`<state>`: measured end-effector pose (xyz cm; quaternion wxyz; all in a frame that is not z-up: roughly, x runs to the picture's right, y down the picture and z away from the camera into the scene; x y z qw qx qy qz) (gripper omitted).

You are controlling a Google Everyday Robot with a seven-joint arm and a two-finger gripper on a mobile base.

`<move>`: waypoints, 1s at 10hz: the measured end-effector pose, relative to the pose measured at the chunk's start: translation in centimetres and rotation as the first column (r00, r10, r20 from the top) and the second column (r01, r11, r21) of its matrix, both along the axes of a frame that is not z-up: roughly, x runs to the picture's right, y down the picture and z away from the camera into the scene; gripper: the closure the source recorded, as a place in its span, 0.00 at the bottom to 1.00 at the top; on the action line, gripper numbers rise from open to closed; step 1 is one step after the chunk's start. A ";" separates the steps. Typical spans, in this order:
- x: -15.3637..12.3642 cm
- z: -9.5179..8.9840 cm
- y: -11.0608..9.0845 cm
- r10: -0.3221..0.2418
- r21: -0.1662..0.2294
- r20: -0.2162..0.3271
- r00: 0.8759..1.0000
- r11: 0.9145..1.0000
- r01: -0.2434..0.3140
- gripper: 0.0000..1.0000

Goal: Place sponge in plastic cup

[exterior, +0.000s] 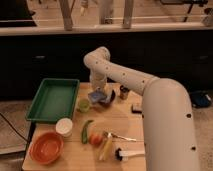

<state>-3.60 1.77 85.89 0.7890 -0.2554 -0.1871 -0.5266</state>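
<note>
1. Camera view: the tool [98,90] hangs from the end of the white arm [125,77] over the far middle of the wooden surface [125,122]. Its fingers are pressed together, pinching the sponge [97,96].
2. The sponge, a bluish-grey block, sits directly under the tool's tip. It overlaps the left rim of the dark bowl [110,98]; whether it touches that bowl cannot be told.
3. The plastic cup [83,105], pale yellow-green and upright, stands near the tool, to its left and closer to the camera, apart from the sponge.
4. Further left of the tool lies the green tray [52,99]; to its right stands a small dark can [123,92].
5. Well in front of the tool are a white cup [64,126], an orange bowl [46,146], a green chilli [86,131] and a fork [120,136].
</note>
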 end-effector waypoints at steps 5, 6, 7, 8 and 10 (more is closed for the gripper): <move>-4.6 -0.1 0.6 -0.058 -0.015 0.070 0.996 0.998 0.059 1.00; -5.2 -0.1 0.9 -0.067 -0.018 0.082 0.994 0.997 0.069 1.00; -5.6 -0.1 1.1 -0.072 -0.021 0.090 0.993 0.997 0.075 1.00; -6.3 -0.1 1.3 -0.078 -0.022 0.104 0.992 0.997 0.081 1.00; -7.7 -0.1 1.7 -0.088 -0.023 0.129 0.988 0.995 0.092 1.00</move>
